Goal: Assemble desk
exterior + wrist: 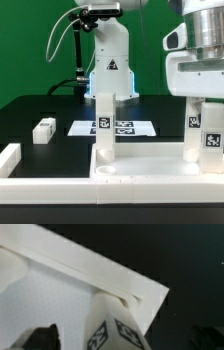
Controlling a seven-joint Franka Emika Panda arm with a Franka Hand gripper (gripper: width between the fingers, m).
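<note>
The white desk tabletop tray (140,172) lies upside-down along the front of the exterior view, with three square tagged legs standing upright in it. One leg (105,120) stands at the middle. The other two legs stand at the exterior view's right corner, and my gripper (203,104) hangs right over the top of one of them. In the wrist view this leg (118,319) rises from the tray's corner (130,283) between my dark fingers (45,336). My gripper (125,341) is open, with gaps on both sides of the leg. A loose leg (43,129) lies on the black table at the left.
The marker board (125,127) lies flat in front of the robot's base (110,70). A low white rail (10,158) borders the table at the exterior view's lower left.
</note>
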